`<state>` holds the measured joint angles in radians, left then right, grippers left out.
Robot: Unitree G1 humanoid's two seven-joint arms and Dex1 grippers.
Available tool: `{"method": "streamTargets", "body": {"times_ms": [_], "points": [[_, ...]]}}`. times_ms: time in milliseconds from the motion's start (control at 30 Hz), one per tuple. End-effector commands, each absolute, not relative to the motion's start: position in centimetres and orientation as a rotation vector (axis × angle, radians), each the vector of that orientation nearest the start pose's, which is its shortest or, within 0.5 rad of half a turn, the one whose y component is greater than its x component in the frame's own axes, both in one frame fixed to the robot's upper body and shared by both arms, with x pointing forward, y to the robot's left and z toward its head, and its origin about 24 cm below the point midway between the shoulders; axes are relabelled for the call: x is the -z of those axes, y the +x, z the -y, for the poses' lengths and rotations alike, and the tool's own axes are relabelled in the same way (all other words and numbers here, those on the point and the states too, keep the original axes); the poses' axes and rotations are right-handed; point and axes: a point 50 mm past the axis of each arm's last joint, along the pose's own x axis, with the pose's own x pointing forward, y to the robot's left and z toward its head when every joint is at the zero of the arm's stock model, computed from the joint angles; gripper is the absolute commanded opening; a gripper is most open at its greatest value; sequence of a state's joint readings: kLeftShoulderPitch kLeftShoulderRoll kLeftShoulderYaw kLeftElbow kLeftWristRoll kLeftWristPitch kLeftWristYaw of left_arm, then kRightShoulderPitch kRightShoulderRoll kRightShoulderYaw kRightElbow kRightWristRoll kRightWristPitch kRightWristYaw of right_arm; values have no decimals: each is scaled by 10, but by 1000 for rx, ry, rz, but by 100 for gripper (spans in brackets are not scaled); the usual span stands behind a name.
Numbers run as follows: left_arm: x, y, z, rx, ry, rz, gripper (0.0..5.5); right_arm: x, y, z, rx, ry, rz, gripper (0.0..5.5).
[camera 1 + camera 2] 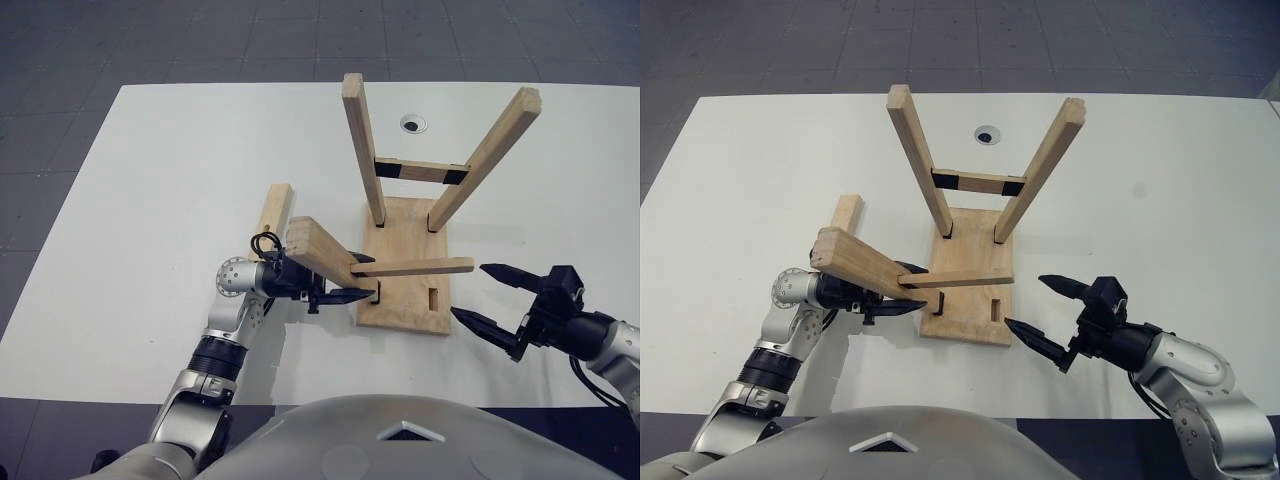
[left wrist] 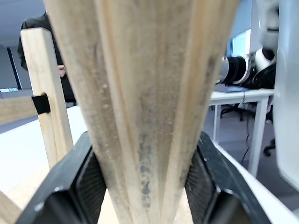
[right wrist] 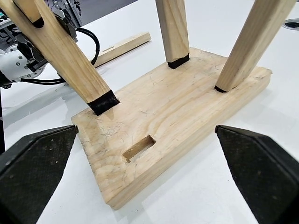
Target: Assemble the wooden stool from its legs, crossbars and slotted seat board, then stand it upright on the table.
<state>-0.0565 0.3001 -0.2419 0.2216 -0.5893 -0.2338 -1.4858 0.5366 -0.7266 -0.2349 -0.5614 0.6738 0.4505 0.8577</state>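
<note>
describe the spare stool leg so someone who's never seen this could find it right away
On the white table, find the pale rectangular wooden seat board lying flat with legs rising from it. Left of it lies a plain wooden leg, the only one flat on the table.

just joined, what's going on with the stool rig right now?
The seat board lies flat on the table with two legs standing in its far slots, joined by a crossbar. The left gripper clamps a tilted third leg, its end at the near left slot, a second crossbar sticking out from it. The near right slot is empty. A fourth leg lies left of the board. The right gripper hovers open by the near right corner.
</note>
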Motion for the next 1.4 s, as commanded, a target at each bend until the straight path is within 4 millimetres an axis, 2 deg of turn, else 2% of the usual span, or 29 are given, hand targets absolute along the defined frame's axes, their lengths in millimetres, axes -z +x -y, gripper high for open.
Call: {"method": "streamTargets", "body": {"times_ms": [33,233,400,700,767,867,1000,1267,1400], "points": [[-5,184,-139,1663,-298,-142,205,-93,139,224,-881,55,-403,550],[-2,173,-143,1759,-238,-237,205,-96,140,222,-880,68,-391,550],[-4,168,-140,1785,-161,-175,205,-96,138,218,-892,75,-386,550],[7,148,-136,1920,189,0,205,-96,136,213,-901,88,-391,550],[8,145,-135,1942,217,7,205,-96,135,212,-904,91,-390,550],[9,143,-137,1932,157,-25,205,-96,136,211,-907,93,-388,550],[12,131,-142,1908,7,-154,205,-97,135,209,-910,91,-384,550],[5,134,-143,1854,-71,-394,205,-95,132,204,-903,102,-385,550],[5,128,-144,1893,-27,-449,205,-90,128,201,-908,90,-415,550]]}}
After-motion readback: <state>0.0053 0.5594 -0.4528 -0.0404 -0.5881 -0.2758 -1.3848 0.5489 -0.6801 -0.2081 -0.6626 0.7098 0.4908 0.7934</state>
